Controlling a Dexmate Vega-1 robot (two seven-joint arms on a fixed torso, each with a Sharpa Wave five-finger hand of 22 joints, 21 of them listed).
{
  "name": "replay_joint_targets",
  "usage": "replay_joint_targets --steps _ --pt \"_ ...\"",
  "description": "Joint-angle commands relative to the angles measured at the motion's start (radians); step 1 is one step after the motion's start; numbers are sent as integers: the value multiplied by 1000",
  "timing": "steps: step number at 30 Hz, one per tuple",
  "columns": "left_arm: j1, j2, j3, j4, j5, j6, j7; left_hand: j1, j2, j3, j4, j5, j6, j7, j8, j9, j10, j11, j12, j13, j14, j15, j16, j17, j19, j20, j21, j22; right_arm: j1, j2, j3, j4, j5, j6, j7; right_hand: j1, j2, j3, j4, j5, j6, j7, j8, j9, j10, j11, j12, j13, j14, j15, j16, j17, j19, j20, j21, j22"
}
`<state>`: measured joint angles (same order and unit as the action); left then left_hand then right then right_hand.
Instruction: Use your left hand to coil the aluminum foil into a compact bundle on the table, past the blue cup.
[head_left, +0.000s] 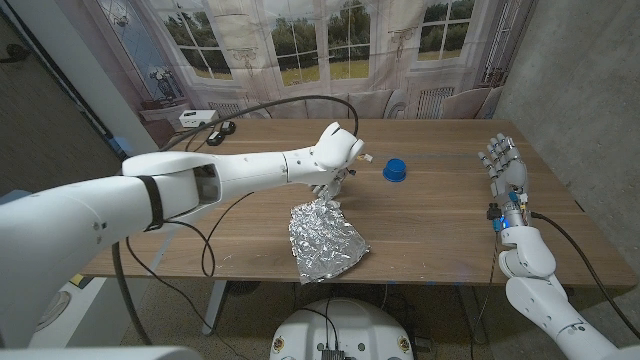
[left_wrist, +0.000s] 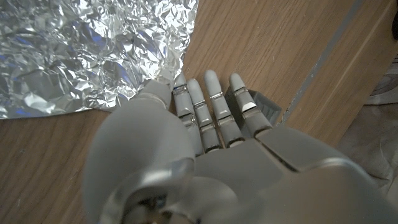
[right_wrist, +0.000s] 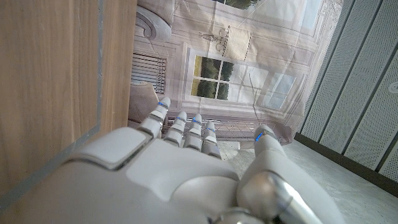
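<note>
A crumpled sheet of aluminum foil (head_left: 325, 242) lies spread near the table's front edge, in the middle. My left hand (head_left: 333, 185) is at the foil's far edge, having reached in from the left. In the left wrist view the foil (left_wrist: 93, 50) lies just beyond my left hand (left_wrist: 205, 124), whose fingers are straight and side by side; its thumb tip touches the foil's edge and it grips that edge. The blue cup (head_left: 396, 170) stands to the right of that hand, further back. My right hand (head_left: 505, 165) stands upright at the table's right side, fingers apart and empty.
A white box (head_left: 195, 118) and black items (head_left: 220, 131) with cables sit at the back left of the wooden table (head_left: 450, 220). A small white and blue piece (head_left: 365, 157) lies left of the cup. In the right wrist view my right hand (right_wrist: 186, 168) is beside the table edge (right_wrist: 99, 74).
</note>
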<state>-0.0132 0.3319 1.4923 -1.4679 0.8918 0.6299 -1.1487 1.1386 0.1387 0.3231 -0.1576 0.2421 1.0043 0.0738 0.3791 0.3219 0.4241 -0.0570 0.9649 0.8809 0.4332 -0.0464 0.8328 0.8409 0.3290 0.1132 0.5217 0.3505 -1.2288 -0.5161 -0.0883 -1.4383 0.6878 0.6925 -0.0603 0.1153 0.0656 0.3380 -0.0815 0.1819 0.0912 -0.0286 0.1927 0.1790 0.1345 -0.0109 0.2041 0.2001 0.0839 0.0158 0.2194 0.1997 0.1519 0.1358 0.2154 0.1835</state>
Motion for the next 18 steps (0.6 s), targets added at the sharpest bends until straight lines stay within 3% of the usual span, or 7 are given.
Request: replay_joint_targets --steps 1,6,8,18 --pt "74 88 -104 -148 86 34 79 13 37 13 11 42 -10 10 25 39 -18 7 4 18 -12 -8 -9 -2 -14 -3 13 8 6 0 1 2 6 1 7 -3 -2 -1 3 5 12 2 4 3 5 -3 2 1 8 -2 1 2 13 -1 3 3" --pt "119 133 -159 -229 150 35 141 6 32 15 17 91 -8 11 63 83 -6 -1 15 33 -8 -10 9 20 -10 -9 29 14 8 -2 1 -1 5 -1 8 -4 -2 -1 3 5 12 3 3 3 6 -2 2 1 9 -2 1 1 13 0 3 3" --pt "140 147 -178 -257 188 34 169 -2 18 17 17 128 9 12 95 113 7 -9 15 32 2 -20 4 19 -1 -19 42 18 10 -2 0 -1 4 0 9 -4 -3 -1 3 5 12 3 3 3 6 -2 2 1 9 -2 0 1 13 0 3 3" --pt "228 160 -280 -328 345 20 178 -16 -9 28 14 220 15 9 166 192 41 -28 23 42 29 -33 -16 11 4 -32 67 24 20 -2 -2 -2 4 0 14 -5 -3 -1 3 5 12 5 3 3 7 -2 1 1 9 -1 -1 0 13 0 2 3"
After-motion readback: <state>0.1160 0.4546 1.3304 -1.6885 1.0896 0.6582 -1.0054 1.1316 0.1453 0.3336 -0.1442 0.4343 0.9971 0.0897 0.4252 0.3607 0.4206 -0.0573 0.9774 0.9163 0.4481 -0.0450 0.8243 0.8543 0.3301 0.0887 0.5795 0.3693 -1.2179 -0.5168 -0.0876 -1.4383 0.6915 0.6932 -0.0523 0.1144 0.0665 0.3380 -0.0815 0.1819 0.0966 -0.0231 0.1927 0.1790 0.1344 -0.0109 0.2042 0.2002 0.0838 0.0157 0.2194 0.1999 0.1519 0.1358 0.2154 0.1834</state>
